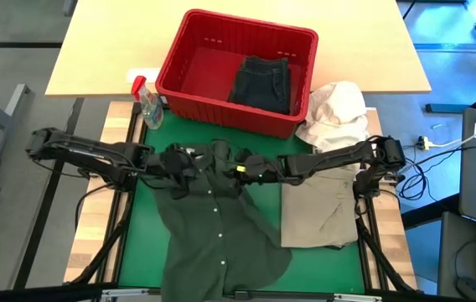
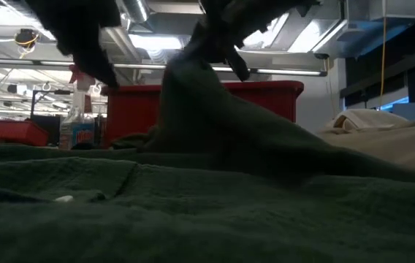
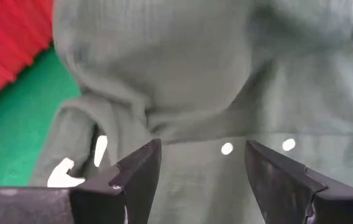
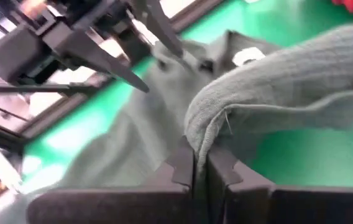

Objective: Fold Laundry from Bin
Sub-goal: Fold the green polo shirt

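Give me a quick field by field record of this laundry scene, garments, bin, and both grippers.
On the mat: dark green button shirt, spread out
Beside it: khaki garment, folded
Bin: red basket holding one dark garment
Right of bin: white cloth bundle
Left of bin: spray bottle
Right gripper: shut on a fold of the shirt
Left gripper: open, over the shirt, gripping nothing

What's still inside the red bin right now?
One dark folded garment lies in the red bin, toward its right side; the floor to its left is bare. Whether anything lies beneath that garment cannot be seen.
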{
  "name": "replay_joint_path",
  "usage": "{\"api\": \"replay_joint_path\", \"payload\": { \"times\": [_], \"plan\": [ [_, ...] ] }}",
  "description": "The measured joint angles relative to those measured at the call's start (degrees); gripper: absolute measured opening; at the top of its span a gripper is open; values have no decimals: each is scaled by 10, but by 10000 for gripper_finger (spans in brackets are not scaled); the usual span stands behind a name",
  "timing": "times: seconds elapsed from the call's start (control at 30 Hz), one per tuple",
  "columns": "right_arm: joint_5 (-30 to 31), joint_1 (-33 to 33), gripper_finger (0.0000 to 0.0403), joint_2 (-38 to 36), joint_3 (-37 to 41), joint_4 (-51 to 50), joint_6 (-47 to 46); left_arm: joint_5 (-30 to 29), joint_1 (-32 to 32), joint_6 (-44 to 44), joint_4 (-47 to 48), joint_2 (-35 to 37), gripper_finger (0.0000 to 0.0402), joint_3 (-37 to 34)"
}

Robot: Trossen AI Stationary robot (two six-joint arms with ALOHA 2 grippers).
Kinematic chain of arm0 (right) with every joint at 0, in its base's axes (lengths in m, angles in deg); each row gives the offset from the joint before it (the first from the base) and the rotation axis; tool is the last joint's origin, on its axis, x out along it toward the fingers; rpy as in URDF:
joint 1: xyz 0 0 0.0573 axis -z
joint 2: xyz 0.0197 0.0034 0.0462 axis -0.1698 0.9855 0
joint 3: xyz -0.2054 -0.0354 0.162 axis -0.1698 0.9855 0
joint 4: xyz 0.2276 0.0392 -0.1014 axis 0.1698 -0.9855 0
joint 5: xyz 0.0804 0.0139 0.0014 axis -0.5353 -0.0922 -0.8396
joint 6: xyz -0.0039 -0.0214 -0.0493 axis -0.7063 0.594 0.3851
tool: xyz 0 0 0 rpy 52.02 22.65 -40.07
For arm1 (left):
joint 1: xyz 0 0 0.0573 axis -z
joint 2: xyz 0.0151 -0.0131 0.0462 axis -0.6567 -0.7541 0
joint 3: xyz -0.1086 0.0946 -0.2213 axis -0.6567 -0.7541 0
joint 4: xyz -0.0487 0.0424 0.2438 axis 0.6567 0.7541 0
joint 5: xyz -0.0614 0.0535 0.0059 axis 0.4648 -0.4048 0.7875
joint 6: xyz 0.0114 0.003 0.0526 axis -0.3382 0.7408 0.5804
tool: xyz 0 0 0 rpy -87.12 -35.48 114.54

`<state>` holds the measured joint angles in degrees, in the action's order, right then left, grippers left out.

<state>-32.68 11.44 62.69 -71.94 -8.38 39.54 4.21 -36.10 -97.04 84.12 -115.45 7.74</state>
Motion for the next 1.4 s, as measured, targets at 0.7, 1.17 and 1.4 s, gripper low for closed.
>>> {"api": "replay_joint_path", "payload": {
  "times": [0.7,1.17,1.4],
  "plan": [
    [-13,-13,22,251,-191,289,-16,23,12,13,158,162,225,89],
    [-52,-25,24,469,-483,289,-11,32,12,15,163,174,225,88],
    [-79,-24,90,504,-500,276,-18,30,12,16,175,173,225,88]
  ]
}}
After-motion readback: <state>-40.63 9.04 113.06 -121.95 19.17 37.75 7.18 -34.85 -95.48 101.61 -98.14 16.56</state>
